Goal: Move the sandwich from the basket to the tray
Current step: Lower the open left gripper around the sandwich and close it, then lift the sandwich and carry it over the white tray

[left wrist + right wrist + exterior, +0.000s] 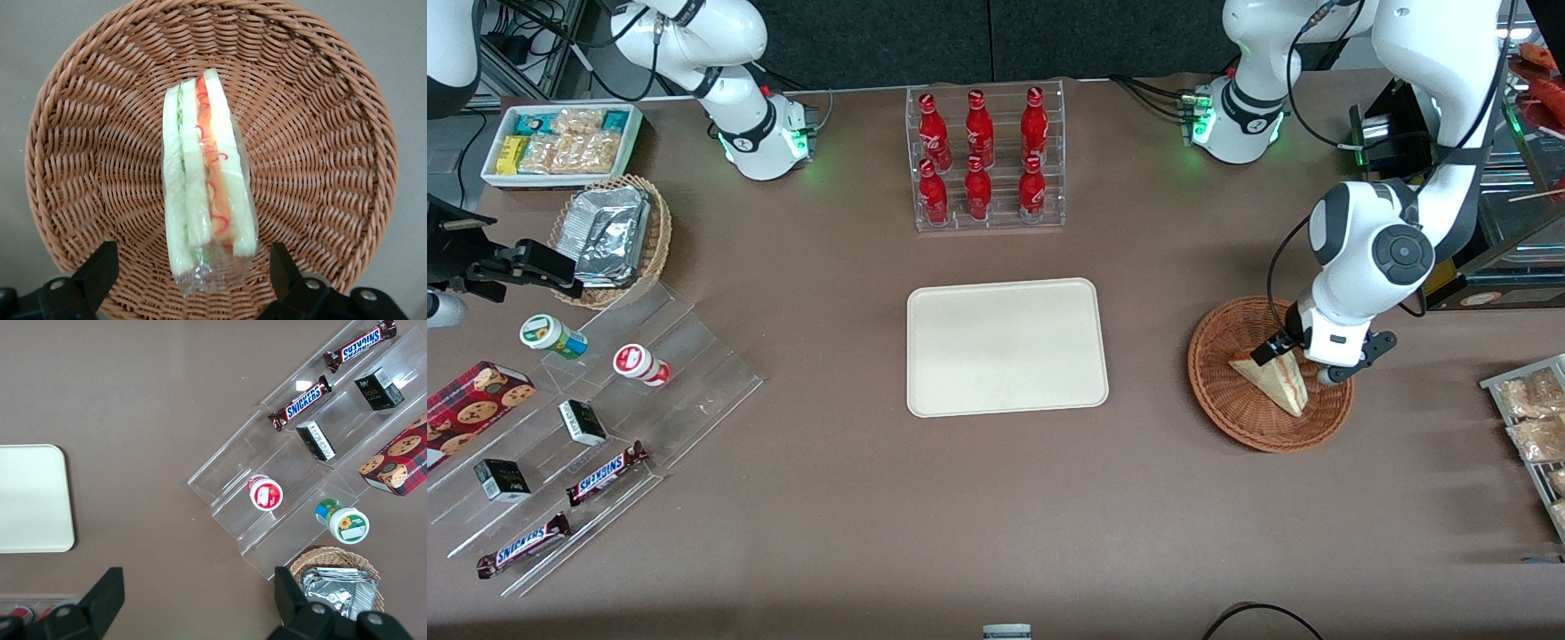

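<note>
The sandwich (1278, 382), a plastic-wrapped wedge of pale bread with red and pale filling, lies in the reddish-brown wicker basket (1218, 402) toward the working arm's end of the table. My gripper (1296, 363) hangs low over the basket, open, with one black finger on each side of the sandwich's end. In the left wrist view the sandwich (207, 173) stands on edge in the basket (320, 133), and the gripper (191, 273) straddles its wrapped tip without touching it. The cream tray (1005, 347) lies bare at the table's middle, beside the basket.
A clear rack of red bottles (985, 160) stands farther from the front camera than the tray. Clear display steps (596, 418) with snacks, a tan basket of foil packets (609, 236) and a white bin (560, 142) lie toward the parked arm's end. A wire rack of snack bags (1534, 427) sits near the basket.
</note>
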`<action>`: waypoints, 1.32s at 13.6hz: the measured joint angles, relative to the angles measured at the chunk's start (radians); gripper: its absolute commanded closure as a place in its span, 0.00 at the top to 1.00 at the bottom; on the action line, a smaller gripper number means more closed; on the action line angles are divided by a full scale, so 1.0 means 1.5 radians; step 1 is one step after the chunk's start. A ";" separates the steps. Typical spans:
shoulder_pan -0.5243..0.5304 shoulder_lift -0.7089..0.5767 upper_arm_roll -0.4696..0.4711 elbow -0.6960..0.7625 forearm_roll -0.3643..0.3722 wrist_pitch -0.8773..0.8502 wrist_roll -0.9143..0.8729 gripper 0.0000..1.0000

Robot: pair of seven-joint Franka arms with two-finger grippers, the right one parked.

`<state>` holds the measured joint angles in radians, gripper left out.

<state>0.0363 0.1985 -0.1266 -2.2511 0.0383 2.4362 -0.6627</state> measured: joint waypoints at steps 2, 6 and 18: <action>0.000 0.010 0.001 0.000 0.000 0.017 0.000 1.00; 0.000 0.033 0.001 0.000 0.000 0.046 0.000 0.73; -0.002 0.026 -0.003 0.110 0.002 -0.109 -0.005 0.00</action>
<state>0.0336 0.2379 -0.1306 -2.0863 0.0413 2.2725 -0.6706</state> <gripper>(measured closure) 0.780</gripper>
